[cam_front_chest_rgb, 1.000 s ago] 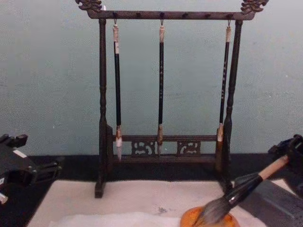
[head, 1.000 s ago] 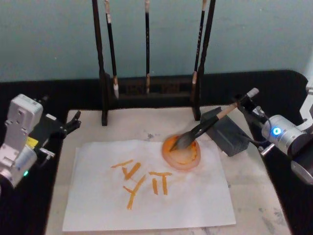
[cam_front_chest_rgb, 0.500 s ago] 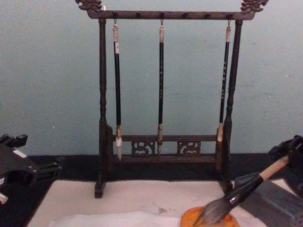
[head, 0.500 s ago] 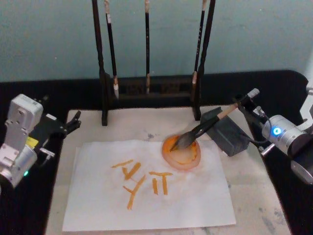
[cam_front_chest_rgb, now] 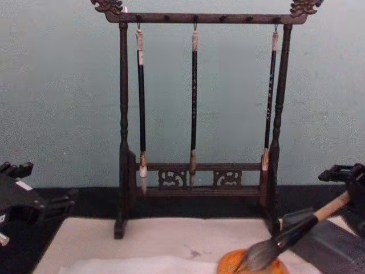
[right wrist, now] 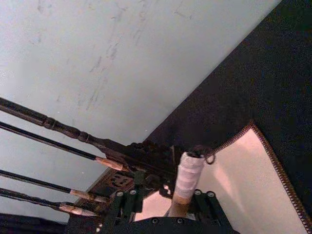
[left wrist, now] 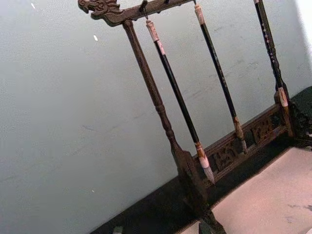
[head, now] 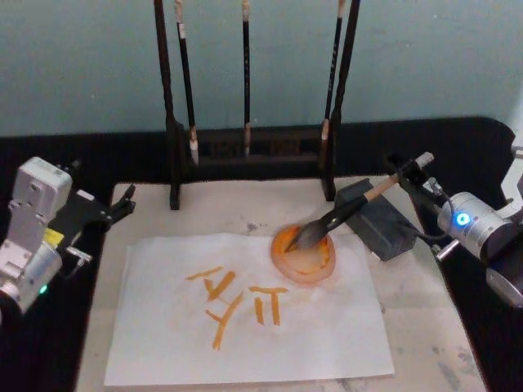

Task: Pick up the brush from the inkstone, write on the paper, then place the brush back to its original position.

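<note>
Orange strokes mark the paper (head: 245, 314) in the head view; the brush (head: 331, 219) leans tuft-down in the orange dish (head: 303, 257), handle across the inkstone (head: 377, 220), being released by the right gripper (head: 418, 173). Left gripper (head: 114, 208): parked beside the mat (head: 417, 302), state unclear. In the chest view, the brush rack (cam_front_chest_rgb: 197, 114) stands behind.

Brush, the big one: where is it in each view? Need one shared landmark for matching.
Head: the brush lies right of centre, tuft on the orange dish, handle across the inkstone.
Chest: lower right, slanting up toward the right gripper.
Right wrist: whitish handle end, bottom centre.
Left wrist: not in it.
Shared landmark: the brush rack.
</note>
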`<action>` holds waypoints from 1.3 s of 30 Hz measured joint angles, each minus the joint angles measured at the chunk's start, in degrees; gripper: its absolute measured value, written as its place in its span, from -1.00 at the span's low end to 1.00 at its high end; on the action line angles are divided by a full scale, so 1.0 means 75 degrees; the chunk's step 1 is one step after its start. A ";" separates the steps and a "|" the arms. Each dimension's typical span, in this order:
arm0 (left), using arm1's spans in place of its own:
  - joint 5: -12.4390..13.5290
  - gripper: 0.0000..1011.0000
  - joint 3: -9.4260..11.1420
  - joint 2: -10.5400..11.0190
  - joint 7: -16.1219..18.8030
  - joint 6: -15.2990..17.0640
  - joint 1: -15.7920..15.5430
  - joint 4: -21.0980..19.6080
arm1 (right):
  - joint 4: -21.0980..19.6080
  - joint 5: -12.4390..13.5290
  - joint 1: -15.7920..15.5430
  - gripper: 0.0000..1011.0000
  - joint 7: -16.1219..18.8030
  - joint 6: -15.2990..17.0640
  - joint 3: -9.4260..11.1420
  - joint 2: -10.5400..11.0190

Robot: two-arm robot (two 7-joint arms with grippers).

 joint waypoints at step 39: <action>0.0000 1.00 0.0000 0.0000 0.0000 0.0000 0.0000 0.0000 | -0.0729 0.0622 -0.0584 0.98 -0.0054 0.0038 0.0002 0.0659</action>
